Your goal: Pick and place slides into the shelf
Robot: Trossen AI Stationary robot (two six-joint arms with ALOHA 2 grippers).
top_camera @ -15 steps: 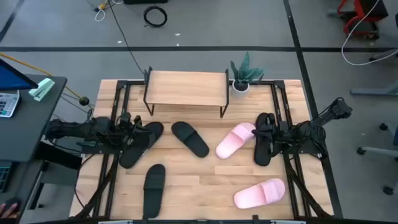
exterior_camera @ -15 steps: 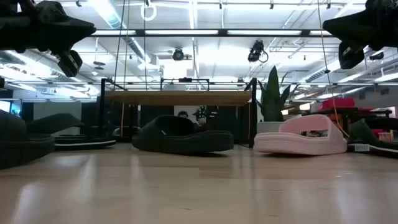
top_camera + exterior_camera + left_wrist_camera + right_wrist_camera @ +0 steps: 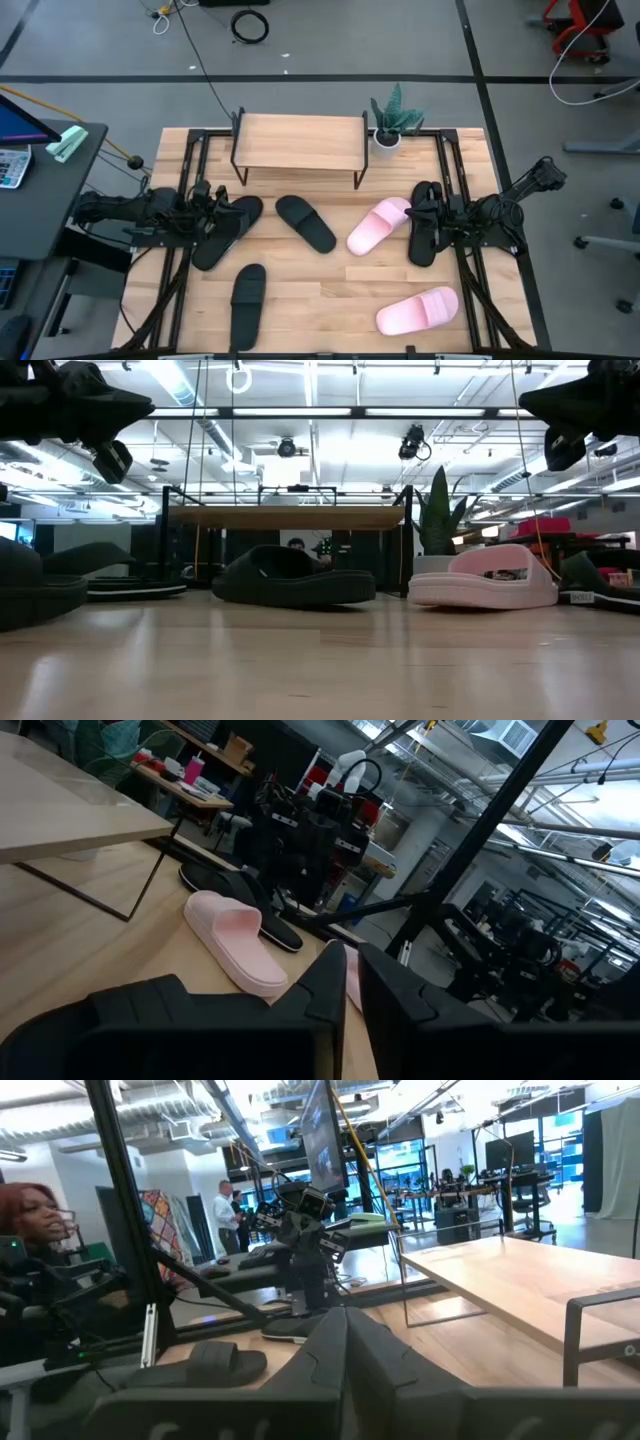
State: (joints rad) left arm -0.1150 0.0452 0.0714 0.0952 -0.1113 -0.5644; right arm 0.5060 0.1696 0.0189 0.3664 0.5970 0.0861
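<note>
worktop: slatted light-wood worktop (image 3: 320, 300)
12 o'clock: low shelf with light wood plank top and thin black legs (image 3: 300, 142), top bare
1 o'clock: small green potted plant in a white pot (image 3: 391, 120)
centre: black slide (image 3: 305, 221); pale pink slide (image 3: 378, 224)
9 o'clock: black slide (image 3: 226, 230)
3 o'clock: black slide (image 3: 424, 236)
7 o'clock: black slide (image 3: 246, 305)
5 o'clock: pale pink slide (image 3: 417, 310)

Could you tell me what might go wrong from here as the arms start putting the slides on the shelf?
The left tool sits right over a black slide, so lowering shut could shove it rather than grasp it. The potted plant stands by the shelf corner and could get knocked. The right tool hangs above a black slide with a pink one close by.
</note>
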